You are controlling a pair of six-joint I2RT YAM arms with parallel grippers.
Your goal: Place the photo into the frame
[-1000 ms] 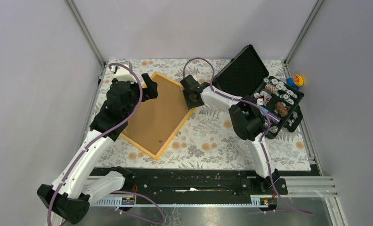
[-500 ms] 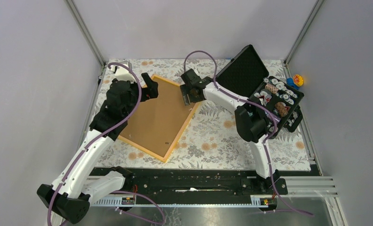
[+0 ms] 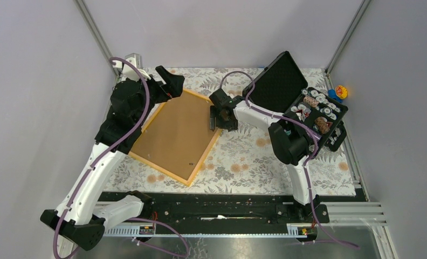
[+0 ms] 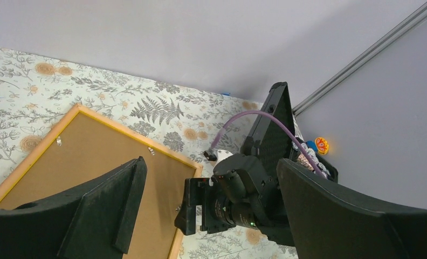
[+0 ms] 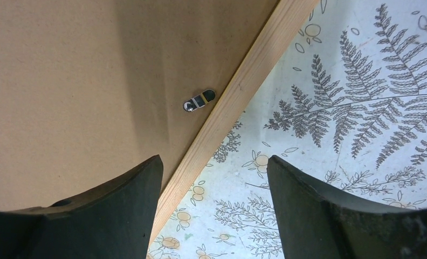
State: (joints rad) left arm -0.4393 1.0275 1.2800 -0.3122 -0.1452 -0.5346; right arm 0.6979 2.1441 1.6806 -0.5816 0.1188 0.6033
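The frame (image 3: 205, 156) lies face down on the floral cloth, its thin orange-yellow rim around a plain brown backing board (image 3: 173, 135). The photo is hidden. My left gripper (image 3: 169, 83) is open and empty, raised above the frame's far corner. My right gripper (image 3: 215, 117) is open and empty, low over the frame's right edge. In the right wrist view the rim (image 5: 238, 91) runs between the right gripper's (image 5: 214, 162) jaws, with a small metal tab (image 5: 198, 101) on the board (image 5: 93, 81). The left wrist view shows my left gripper (image 4: 208, 162), the rim (image 4: 136, 135) and the right gripper (image 4: 192, 199).
An open black case (image 3: 279, 81) stands at the back right, its tray (image 3: 319, 116) filled with several small items. A small orange and blue toy (image 3: 339, 91) lies beside it by the right wall. Grey walls close in left, back and right.
The left gripper has lifted and moved back toward the far-left corner. The right gripper has shifted along the frame's right edge. The frame has slid and turned slightly.
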